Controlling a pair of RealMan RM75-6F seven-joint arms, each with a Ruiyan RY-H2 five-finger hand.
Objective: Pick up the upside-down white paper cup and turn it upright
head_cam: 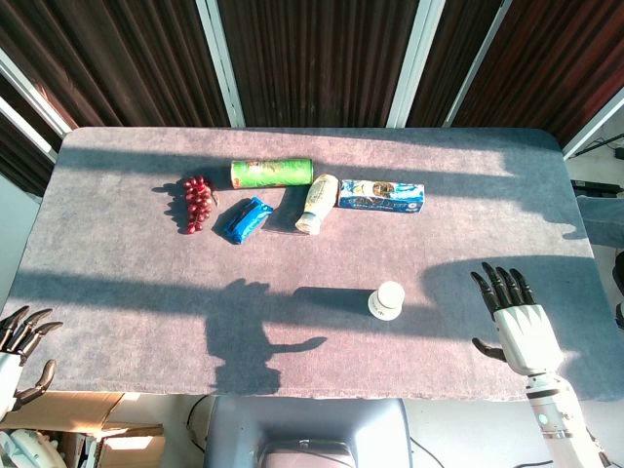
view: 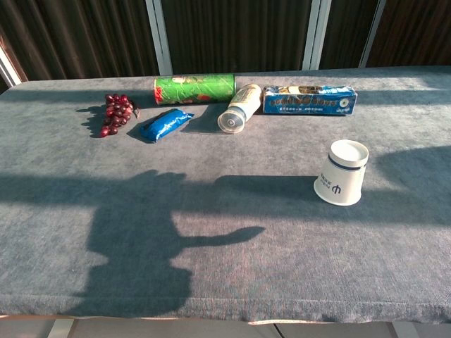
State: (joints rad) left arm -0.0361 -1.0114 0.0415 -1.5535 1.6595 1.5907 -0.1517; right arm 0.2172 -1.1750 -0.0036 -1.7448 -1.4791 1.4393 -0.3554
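Note:
A white paper cup (head_cam: 387, 300) (view: 341, 172) with a blue band and logo stands upside down on the grey table, right of centre in the front half. My right hand (head_cam: 514, 318) hovers over the table's front right, to the right of the cup and apart from it, fingers spread, holding nothing. At the front left corner, over the table, my left hand (head_cam: 21, 341) is partly cut off by the frame, fingers apart and empty. Neither hand shows in the chest view.
Along the back lie red grapes (head_cam: 197, 203), a green tube can (head_cam: 271, 173), a blue packet (head_cam: 245, 218), a cream bottle on its side (head_cam: 317, 203) and a blue box (head_cam: 381, 195). The table's front edge (head_cam: 312, 395) runs well below the cup.

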